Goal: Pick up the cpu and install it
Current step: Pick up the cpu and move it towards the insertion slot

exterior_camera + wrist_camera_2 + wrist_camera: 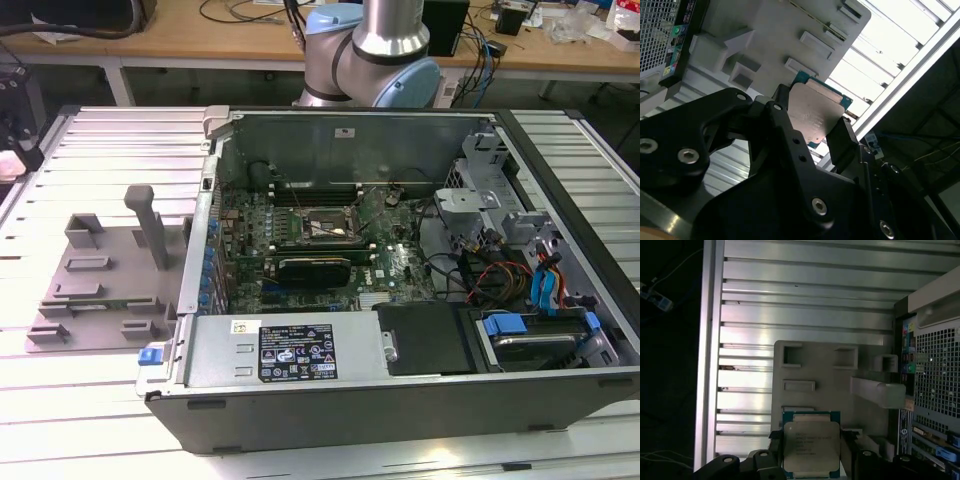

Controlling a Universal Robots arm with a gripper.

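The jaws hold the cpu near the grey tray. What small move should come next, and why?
Probably a short straight lift away from the grey tray. The jaws are shut on the cpu by two opposite edges, and the tray's upright post stands nearby, so moving sideways first may hit it.

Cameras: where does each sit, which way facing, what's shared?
Exterior view: off-arm, looking down on the open computer case and grey tray; arm's base joints show beyond the case.
First wrist view: at the wrist, looking down past the claw gripping the cpu onto the tray.
Second wrist view: at the wrist, looking obliquely along the claw and cpu toward the tray.
Shared: all see the tray; both wrist views the claw and cpu.
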